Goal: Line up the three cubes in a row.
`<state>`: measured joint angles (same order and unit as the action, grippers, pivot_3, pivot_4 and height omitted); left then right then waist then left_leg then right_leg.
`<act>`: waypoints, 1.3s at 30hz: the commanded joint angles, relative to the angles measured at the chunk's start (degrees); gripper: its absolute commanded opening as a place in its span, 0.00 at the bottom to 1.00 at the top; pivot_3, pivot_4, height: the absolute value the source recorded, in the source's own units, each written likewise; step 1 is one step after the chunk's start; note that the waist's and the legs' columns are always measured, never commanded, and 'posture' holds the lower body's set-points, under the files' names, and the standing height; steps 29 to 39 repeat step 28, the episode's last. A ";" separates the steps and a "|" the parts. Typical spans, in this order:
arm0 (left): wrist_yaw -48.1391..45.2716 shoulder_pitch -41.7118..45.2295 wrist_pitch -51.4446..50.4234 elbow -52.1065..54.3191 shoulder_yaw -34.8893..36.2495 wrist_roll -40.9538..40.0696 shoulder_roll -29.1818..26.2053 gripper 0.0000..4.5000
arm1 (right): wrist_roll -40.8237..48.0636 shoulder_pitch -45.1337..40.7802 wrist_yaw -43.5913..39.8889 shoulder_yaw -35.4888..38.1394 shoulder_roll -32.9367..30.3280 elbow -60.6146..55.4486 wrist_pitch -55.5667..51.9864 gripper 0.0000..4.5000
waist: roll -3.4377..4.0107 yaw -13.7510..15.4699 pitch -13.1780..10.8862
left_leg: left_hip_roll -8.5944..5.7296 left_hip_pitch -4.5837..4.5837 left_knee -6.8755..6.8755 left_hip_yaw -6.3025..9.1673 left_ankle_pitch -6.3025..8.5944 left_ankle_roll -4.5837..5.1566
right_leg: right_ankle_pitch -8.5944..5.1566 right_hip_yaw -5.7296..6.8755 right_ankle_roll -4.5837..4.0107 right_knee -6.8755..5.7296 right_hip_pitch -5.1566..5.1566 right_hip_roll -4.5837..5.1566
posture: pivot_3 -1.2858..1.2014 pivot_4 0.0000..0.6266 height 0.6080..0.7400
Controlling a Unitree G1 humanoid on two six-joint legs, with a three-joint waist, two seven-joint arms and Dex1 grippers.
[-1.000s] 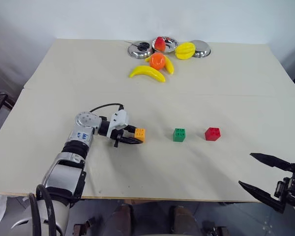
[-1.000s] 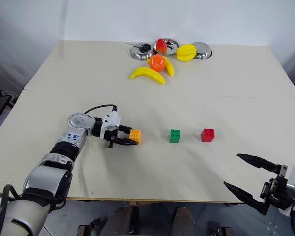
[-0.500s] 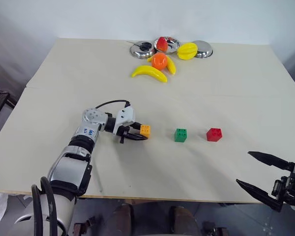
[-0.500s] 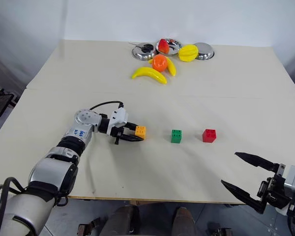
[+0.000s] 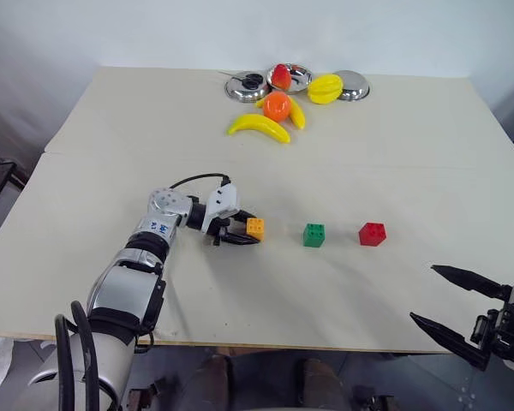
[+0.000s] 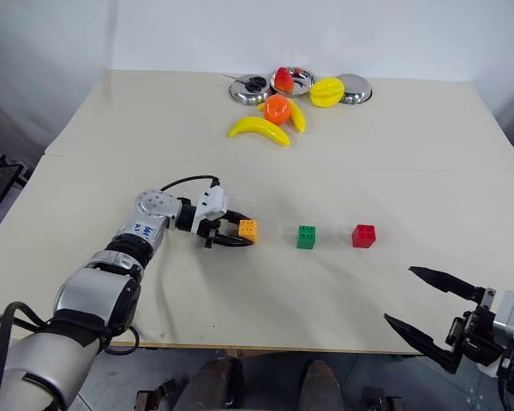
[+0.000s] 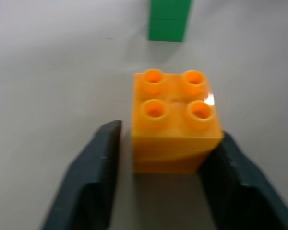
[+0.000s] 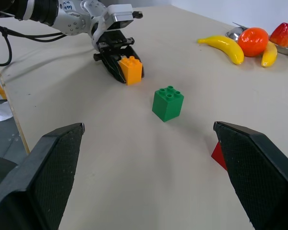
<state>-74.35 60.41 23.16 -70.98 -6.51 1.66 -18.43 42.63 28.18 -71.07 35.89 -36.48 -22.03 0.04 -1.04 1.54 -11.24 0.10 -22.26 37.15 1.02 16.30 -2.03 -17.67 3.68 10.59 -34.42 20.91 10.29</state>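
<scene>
The left gripper [image 7: 163, 158] stands slightly parted around the orange cube [image 7: 175, 120], a gap showing on one side, gripping nothing. Green cube [image 7: 169, 19] sits just ahead, red cube [image 5: 371, 234] beyond. The right gripper [image 5: 454, 304] gapes empty. These light, rigid, slick cubes suit flat-side pinches.

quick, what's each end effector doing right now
Left end effector: open, fingers either side of the orange cube, a gap showing.
Right end effector: open, empty.

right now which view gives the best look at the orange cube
The left wrist view: the orange cube sits large between the left gripper's fingers, its four studs plain, a gap on one side. The head views show it small in line with the other cubes; the right wrist view shows it from the side, farther off.
</scene>
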 commanded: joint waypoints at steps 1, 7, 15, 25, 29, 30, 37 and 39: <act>-0.89 0.75 0.76 0.22 2.75 -1.86 -1.18 0.83 | 0.05 0.07 0.19 -0.01 0.26 -1.07 0.69 1.00 | 0.00 -0.01 0.00 | 0.00 0.00 -0.01 0.00 0.00 0.00 | 0.00 0.00 0.00 0.00 0.00 0.00 | 0.52 0.24 1.00; -10.69 -2.33 2.63 3.57 6.62 -5.70 -7.23 0.99 | 0.03 -1.31 -0.94 0.30 -0.81 1.35 0.89 1.00 | 0.00 -0.46 0.00 | 0.01 0.00 -0.05 -0.03 0.00 0.00 | 0.00 0.00 0.00 -0.03 0.07 0.00 | 0.52 0.24 1.00; -14.80 -13.56 -1.01 16.25 10.91 -11.74 -18.53 0.99 | -0.27 -2.51 -7.77 4.30 -5.24 10.19 2.06 1.00 | 0.00 -0.15 0.00 | 0.01 0.00 -0.01 -0.01 0.01 0.01 | 0.00 0.00 0.00 -0.04 0.02 0.00 | 0.52 0.24 1.00; -3.40 -36.75 -10.25 39.92 20.04 -19.52 -26.33 0.99 | -5.01 -5.96 -16.53 5.73 -10.83 28.84 9.25 1.00 | 0.03 -0.16 -0.01 | 0.05 0.14 -0.01 -0.02 0.05 0.04 | 0.00 -0.01 -0.01 -0.02 -0.11 0.01 | 0.52 0.24 1.00; -1.34 -43.17 -13.42 47.49 20.98 -20.73 -26.89 0.99 | -5.75 -8.60 -15.85 4.80 -10.55 31.03 9.89 1.00 | 0.04 -0.13 0.00 | 0.05 0.21 0.00 0.01 0.05 0.04 | 0.05 -0.01 -0.06 -0.03 -0.17 0.02 | 0.52 0.24 1.00; -1.34 -43.17 -13.42 47.49 20.98 -20.73 -26.89 0.99 | -5.75 -8.60 -15.85 4.80 -10.55 31.03 9.89 1.00 | 0.04 -0.13 0.00 | 0.05 0.21 0.00 0.01 0.05 0.04 | 0.05 -0.01 -0.06 -0.03 -0.17 0.02 | 0.52 0.24 1.00; -1.34 -43.17 -13.42 47.49 20.98 -20.73 -26.89 0.99 | -5.75 -8.60 -15.85 4.80 -10.55 31.03 9.89 1.00 | 0.04 -0.13 0.00 | 0.05 0.21 0.00 0.01 0.05 0.04 | 0.05 -0.01 -0.06 -0.03 -0.17 0.02 | 0.52 0.24 1.00; -1.34 -43.17 -13.42 47.49 20.98 -20.73 -26.89 0.99 | -5.75 -8.60 -15.85 4.80 -10.55 31.03 9.89 1.00 | 0.04 -0.13 0.00 | 0.05 0.21 0.00 0.01 0.05 0.04 | 0.05 -0.01 -0.06 -0.03 -0.17 0.02 | 0.52 0.24 1.00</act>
